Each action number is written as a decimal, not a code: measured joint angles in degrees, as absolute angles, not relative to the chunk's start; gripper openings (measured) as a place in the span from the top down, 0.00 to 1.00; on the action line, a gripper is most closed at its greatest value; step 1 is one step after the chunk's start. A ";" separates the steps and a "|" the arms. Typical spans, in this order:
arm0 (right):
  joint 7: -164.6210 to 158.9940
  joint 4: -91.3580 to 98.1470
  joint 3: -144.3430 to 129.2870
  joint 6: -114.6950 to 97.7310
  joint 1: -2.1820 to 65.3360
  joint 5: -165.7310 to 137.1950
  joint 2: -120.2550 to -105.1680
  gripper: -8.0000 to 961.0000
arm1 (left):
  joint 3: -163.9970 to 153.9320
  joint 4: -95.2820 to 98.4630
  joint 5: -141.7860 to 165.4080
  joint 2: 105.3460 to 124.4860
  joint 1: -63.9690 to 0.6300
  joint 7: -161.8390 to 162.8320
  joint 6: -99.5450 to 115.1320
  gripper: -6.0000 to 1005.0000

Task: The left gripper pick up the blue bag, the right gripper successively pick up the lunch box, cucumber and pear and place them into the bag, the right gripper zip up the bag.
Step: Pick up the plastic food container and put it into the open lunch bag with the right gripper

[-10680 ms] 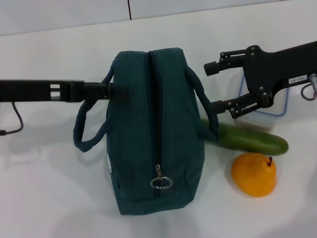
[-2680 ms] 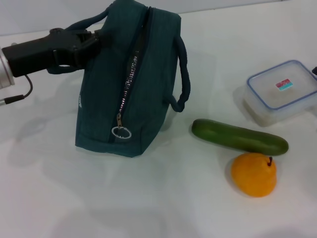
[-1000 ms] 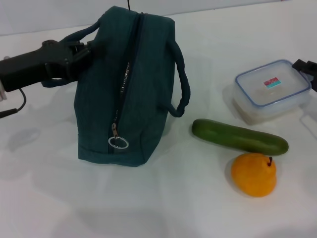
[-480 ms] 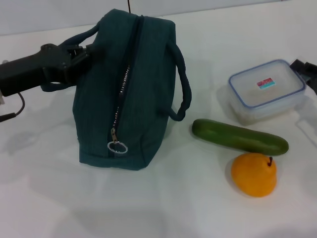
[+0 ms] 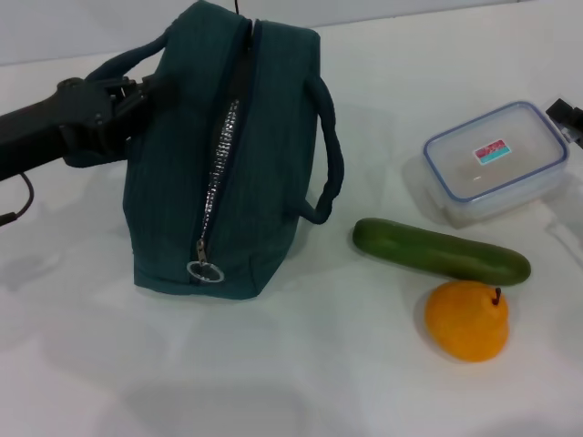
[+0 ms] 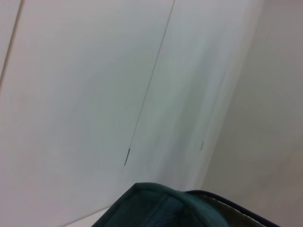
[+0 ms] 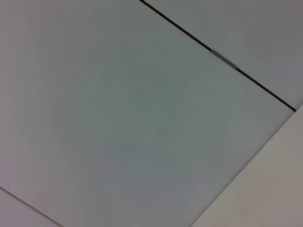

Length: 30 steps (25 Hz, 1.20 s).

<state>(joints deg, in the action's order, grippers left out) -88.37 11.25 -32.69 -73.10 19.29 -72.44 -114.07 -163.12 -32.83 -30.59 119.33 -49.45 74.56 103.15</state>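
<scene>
In the head view the blue bag [image 5: 246, 164] stands at centre left, zip [image 5: 217, 164] facing up with its ring pull [image 5: 205, 271] at the near end. My left gripper [image 5: 127, 98] reaches in from the left and is shut on the bag's left-side handle [image 5: 109, 68]. The bag's top edge [image 6: 156, 205] also shows in the left wrist view. The lunch box [image 5: 496, 162] lies at the right, with a black bit of my right gripper [image 5: 568, 116] at its far right corner. The cucumber [image 5: 442, 252] lies in front of the box, the pear [image 5: 467, 320] nearer still.
Everything rests on a white table [image 5: 301, 382]. A pale wall [image 5: 383, 9] runs along the back. The bag's right-side handle [image 5: 328, 173] hangs toward the cucumber. The right wrist view shows only pale panels with a dark seam [image 7: 218, 54].
The bag has shifted a little to the left and tipped, its zip teeth showing more. The lunch box has slid slightly right and back, and the right gripper has drawn toward the frame edge.
</scene>
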 joint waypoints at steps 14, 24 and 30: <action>-86.93 17.48 -33.20 -76.08 19.92 -72.79 -114.03 0.88 | -163.12 -30.02 -29.41 119.42 -48.21 72.76 103.35 0.94; -83.96 20.05 -33.41 -79.17 22.08 -73.13 -113.53 0.87 | -163.12 -27.08 -27.14 119.48 -48.76 72.45 102.67 0.94; -84.38 21.51 -33.26 -82.49 23.27 -72.81 -113.36 0.87 | -163.12 -25.02 -26.47 119.49 -48.65 72.37 101.00 0.94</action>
<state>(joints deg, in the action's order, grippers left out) -84.38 21.51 -33.26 -82.49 23.27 -72.81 -113.36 -163.12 -25.02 -26.47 119.49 -48.65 72.37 101.00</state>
